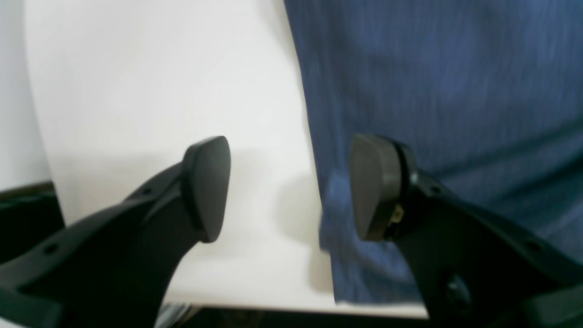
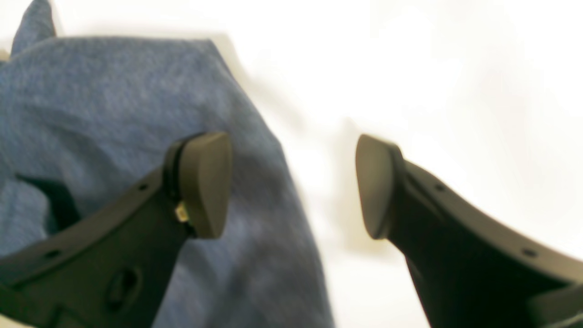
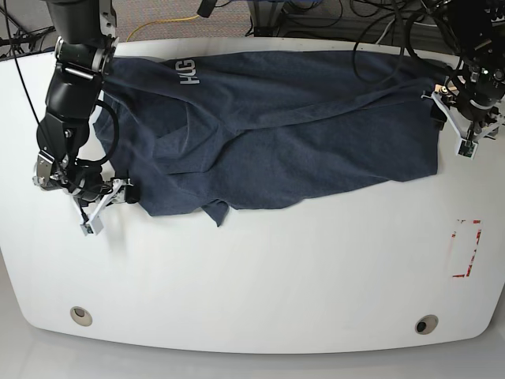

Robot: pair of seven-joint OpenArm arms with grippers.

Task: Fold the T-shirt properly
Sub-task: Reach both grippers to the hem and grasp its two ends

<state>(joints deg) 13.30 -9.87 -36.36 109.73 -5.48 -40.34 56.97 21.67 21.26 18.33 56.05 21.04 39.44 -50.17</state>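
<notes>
Base view is showing you the T-shirt (image 3: 276, 134) lying crumpled across the far half of the white table (image 3: 260, 276), its white lettering (image 3: 188, 73) facing up near the far left of that view. The cloth is bunching in long diagonal folds, and a small pointed flap is sticking out along its near edge.

You are looking at the right gripper (image 3: 110, 204) sitting at the shirt's near left corner in that view. Its wrist camera is showing you the jaws standing wide apart with nothing between them: one finger (image 2: 202, 182) is hovering over blue fabric (image 2: 114, 114), the other over bare table, and the shirt's edge is running between the two.

You are seeing the left gripper (image 3: 451, 122) at the opposite side of the shirt, on the right of the base view, just beside the garment's edge. Its jaws are also spread and gripping nothing. In the left wrist view, one pad (image 1: 207, 187) is hanging above the white surface while the other is sitting over the blue cloth (image 1: 446, 91), close to the table's near rim.

A red-and-white marking (image 3: 465, 249) is lying on the table, well apart from the shirt.
</notes>
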